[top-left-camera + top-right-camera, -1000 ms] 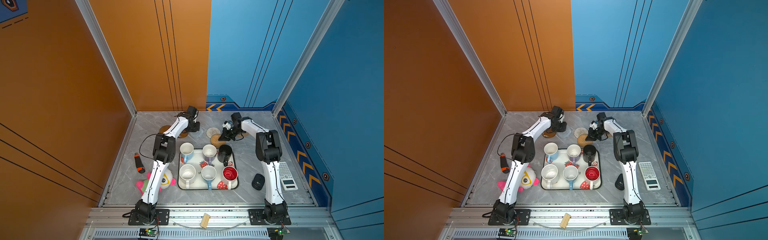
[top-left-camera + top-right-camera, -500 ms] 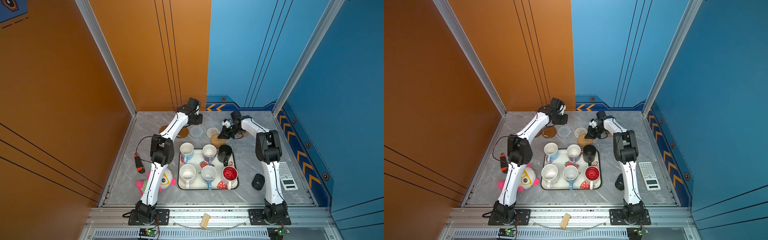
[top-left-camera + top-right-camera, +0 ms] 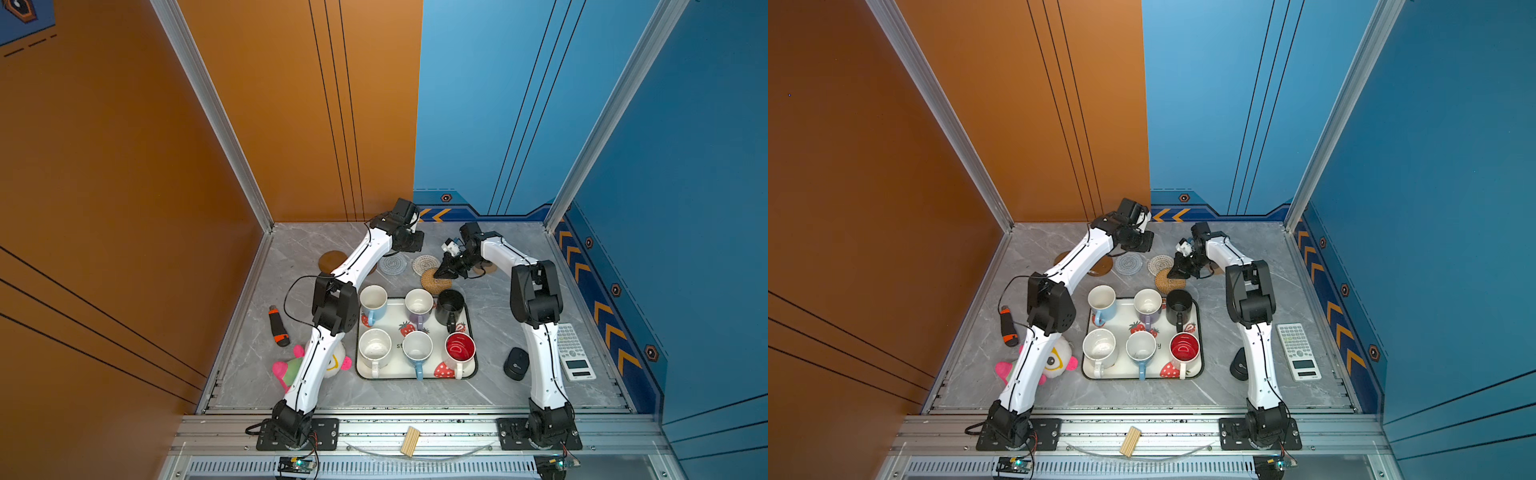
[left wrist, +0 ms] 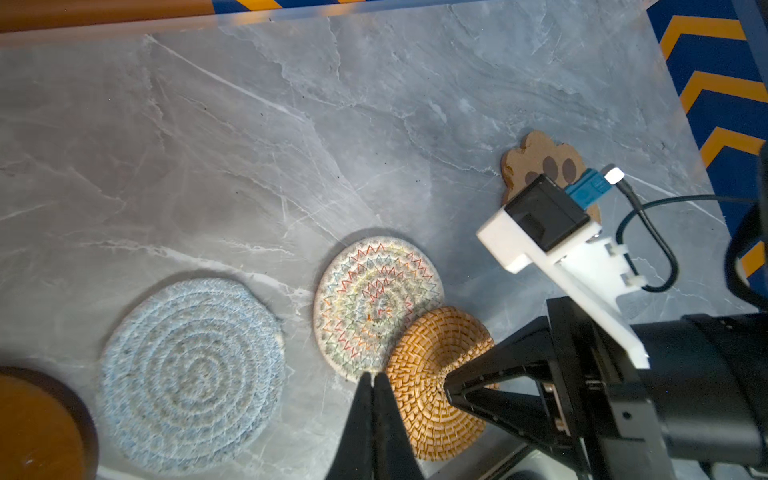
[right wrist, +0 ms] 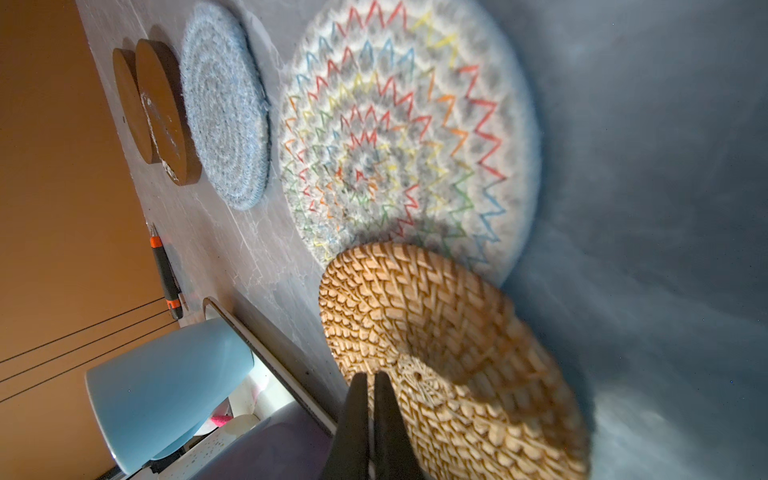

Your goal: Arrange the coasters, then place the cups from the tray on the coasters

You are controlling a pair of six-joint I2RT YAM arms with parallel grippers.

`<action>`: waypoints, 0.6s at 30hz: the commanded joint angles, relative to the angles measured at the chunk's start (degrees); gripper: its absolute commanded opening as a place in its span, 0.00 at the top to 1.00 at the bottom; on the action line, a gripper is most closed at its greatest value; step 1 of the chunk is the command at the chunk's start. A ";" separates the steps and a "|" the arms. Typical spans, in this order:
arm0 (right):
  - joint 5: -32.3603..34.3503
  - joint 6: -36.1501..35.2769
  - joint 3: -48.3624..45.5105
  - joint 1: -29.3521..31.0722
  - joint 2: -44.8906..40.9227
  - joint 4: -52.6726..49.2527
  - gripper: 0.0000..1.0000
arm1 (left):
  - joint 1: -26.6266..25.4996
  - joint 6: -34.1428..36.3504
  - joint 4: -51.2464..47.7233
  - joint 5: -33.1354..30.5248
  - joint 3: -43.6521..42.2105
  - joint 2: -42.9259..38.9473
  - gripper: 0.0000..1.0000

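Left of the left gripper point(image 4: 372, 380), whose jaws are pressed together and empty: brown discs point(image 3: 331, 261); grey woven coaster point(image 4: 193, 374) on the table near its tips. Between both grippers: cream woven coaster point(image 4: 376, 305), edge overlapped by the tan rattan coaster point(image 4: 419, 357). Right gripper point(image 5: 370, 380): jaws narrow, closed tips touching the rattan coaster's centre, nothing clamped. Right of those tips, partly under the gripper body: paw-shaped coaster point(image 4: 536, 160). Nearer the arm bases than both grippers: tray point(image 3: 397, 368) holding six cups point(image 3: 374, 297).

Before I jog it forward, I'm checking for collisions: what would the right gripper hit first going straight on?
The rattan coaster: the shut right gripper points at its middle, probably touching it, though depth is unclear.
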 commanded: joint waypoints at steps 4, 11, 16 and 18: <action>-0.28 -1.72 -1.66 0.36 -3.29 -1.45 0.93 | -1.15 0.19 -0.79 1.84 3.48 3.91 0.97; -0.14 -1.50 -1.77 0.32 -3.16 -1.43 0.92 | -1.35 -1.03 0.55 2.62 4.55 7.00 0.98; 0.01 -1.31 -1.56 0.34 -2.83 -1.41 0.92 | -1.33 -1.94 1.61 3.43 4.52 8.41 0.98; 0.18 -1.22 -1.47 0.32 -2.83 -1.37 0.92 | -1.33 -2.18 2.07 3.86 4.54 8.83 0.98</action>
